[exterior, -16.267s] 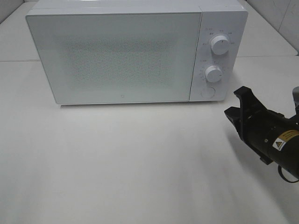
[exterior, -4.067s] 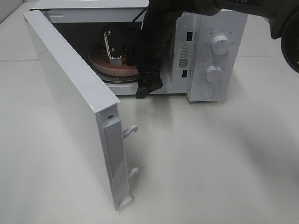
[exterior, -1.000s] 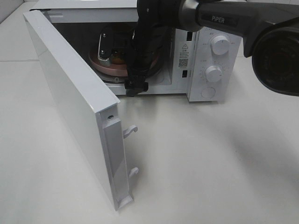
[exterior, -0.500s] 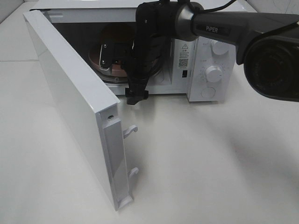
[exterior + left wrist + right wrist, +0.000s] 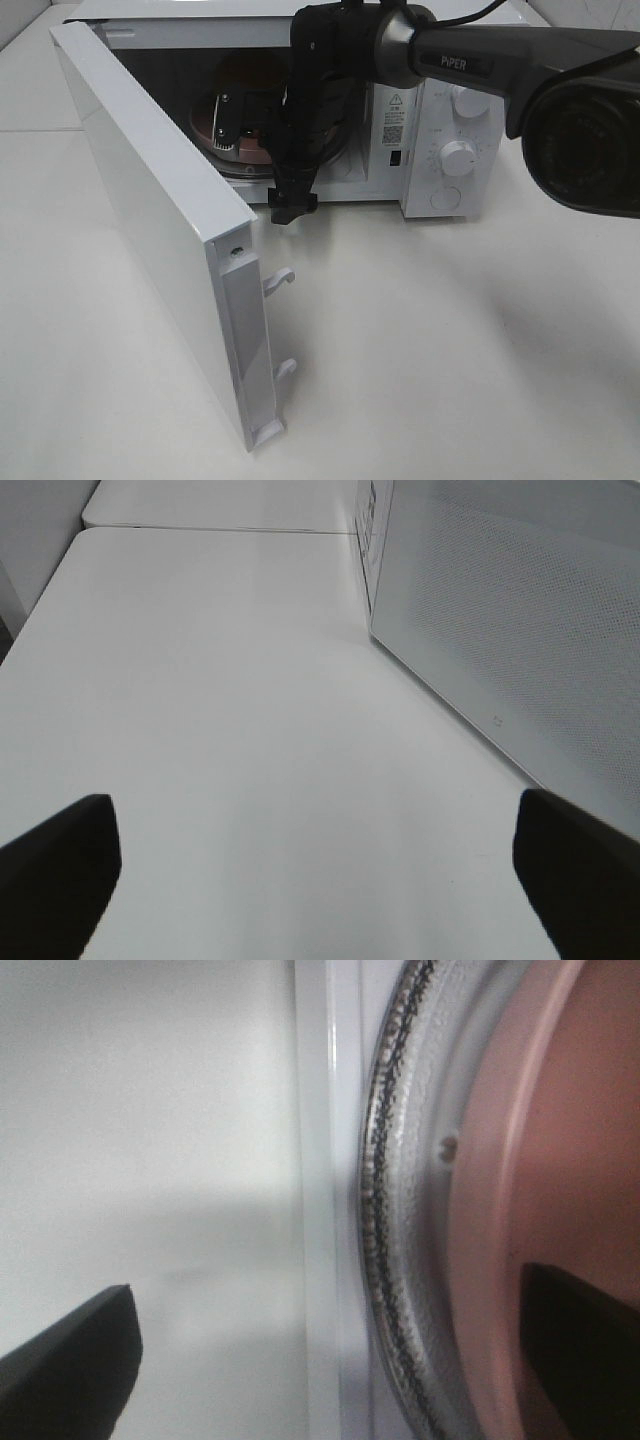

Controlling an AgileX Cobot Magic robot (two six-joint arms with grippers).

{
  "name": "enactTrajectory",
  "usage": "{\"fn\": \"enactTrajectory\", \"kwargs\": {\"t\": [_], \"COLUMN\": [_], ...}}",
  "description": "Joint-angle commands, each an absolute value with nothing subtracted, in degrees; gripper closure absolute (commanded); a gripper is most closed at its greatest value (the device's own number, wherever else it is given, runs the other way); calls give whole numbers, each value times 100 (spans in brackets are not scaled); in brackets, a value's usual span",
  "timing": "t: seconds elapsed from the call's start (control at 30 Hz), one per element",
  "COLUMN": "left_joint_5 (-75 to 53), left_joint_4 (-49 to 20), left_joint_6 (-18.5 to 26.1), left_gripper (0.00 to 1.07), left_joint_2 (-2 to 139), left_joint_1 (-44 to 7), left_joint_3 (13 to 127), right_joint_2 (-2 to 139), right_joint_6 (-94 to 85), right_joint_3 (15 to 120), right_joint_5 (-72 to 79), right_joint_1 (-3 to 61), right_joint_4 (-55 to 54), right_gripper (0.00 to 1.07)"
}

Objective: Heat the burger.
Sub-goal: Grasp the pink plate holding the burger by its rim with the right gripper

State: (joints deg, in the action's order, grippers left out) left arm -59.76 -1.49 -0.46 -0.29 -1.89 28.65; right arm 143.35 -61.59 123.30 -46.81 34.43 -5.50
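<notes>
The white microwave (image 5: 455,120) stands with its door (image 5: 150,230) swung wide to the left. Inside, a pink plate (image 5: 235,152) rests on the glass turntable (image 5: 400,1210), and a brown dome that looks like the burger (image 5: 250,78) shows behind my right arm. My right gripper (image 5: 287,198) hangs at the front lip of the cavity, open, with nothing between its fingers (image 5: 70,1360). In the right wrist view the plate (image 5: 560,1160) lies just past the gripper (image 5: 330,1360). My left gripper (image 5: 320,880) is open over bare table.
The open door juts forward over the left of the table, its two latch hooks (image 5: 282,280) pointing right. The control panel's two knobs (image 5: 458,158) sit beside my arm. In the left wrist view the door's outer face (image 5: 500,630) fills the right side.
Over the last second my right gripper stayed still at the front lip of the cavity. The plate remains inside.
</notes>
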Motion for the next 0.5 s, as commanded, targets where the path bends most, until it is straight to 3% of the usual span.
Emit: {"fn": "enactTrajectory", "kwargs": {"t": [0.03,0.17,0.23,0.27,0.33,0.43,0.47,0.5], "left_joint_5": [-5930,-5930,-5930,-5930,-5930,-5930,-5930,-5930], "left_joint_4": [-178,-178,-178,-178,-178,-178,-178,-178], "left_joint_6": [-69,-69,-69,-69,-69,-69,-69,-69], "left_gripper": [6,6,6,6,6,6,6,6], "left_joint_2": [-115,-115,-115,-115,-115,-115,-115,-115], "left_joint_1": [-172,-172,-172,-172,-172,-172,-172,-172], "left_joint_3": [2859,2859,2859,2859,2859,2859,2859,2859], "right_joint_2": [14393,14393,14393,14393,14393,14393,14376,14347], "right_joint_6": [-6211,-6217,-6251,-6251,-6268,-6268,-6268,-6268], "right_joint_3": [12342,12342,12342,12342,12342,12342,12342,12342], "right_joint_5": [-4744,-4778,-4819,-4819,-4824,-4824,-4836,-4893], "right_joint_1": [3432,3432,3432,3432,3432,3432,3432,3432], "right_joint_4": [-573,-573,-573,-573,-573,-573,-573,-567], "right_gripper": [11,17,30,30,70,78,99,107]}}
